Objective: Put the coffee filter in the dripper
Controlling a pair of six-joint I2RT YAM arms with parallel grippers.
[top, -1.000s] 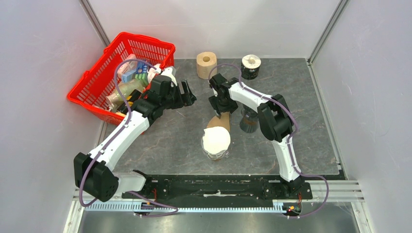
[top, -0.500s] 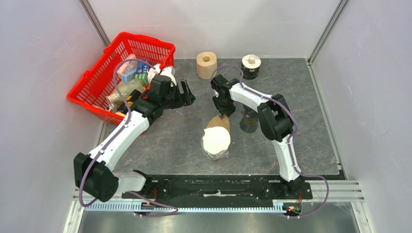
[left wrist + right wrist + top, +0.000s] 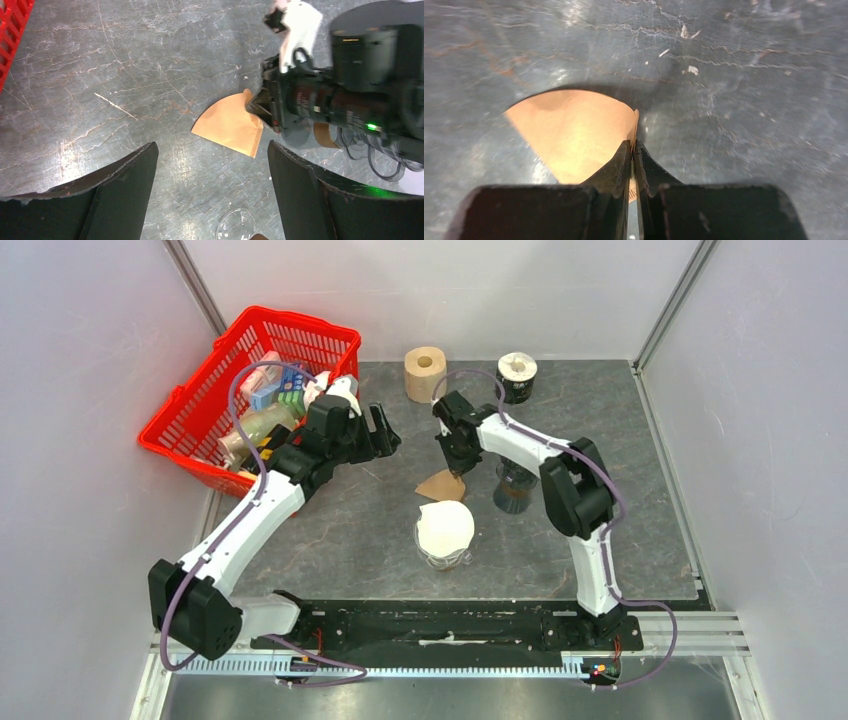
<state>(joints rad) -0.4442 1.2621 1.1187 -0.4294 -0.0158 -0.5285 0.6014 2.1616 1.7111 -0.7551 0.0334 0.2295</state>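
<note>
1. Nearest, a clear glass vessel capped with white paper (image 3: 445,531) stands on the dark stone-patterned tabletop (image 3: 340,530).
2. Just beyond it sits the brown paper coffee filter (image 3: 440,486) (image 3: 227,125) (image 3: 574,127). It is a flat, folded fan, thin and limp, low over the tabletop.
3. The right pincer (image 3: 457,470) (image 3: 634,150) is clamped tight on the filter's seam edge, so the pick-up is in hand. Next it should lift and carry the filter right to the dark ribbed dripper (image 3: 513,490), probably the target. The fold must be spread open there.
4. Farther left, the left pincer (image 3: 388,435) (image 3: 210,150) hovers spread wide, empty.
</note>
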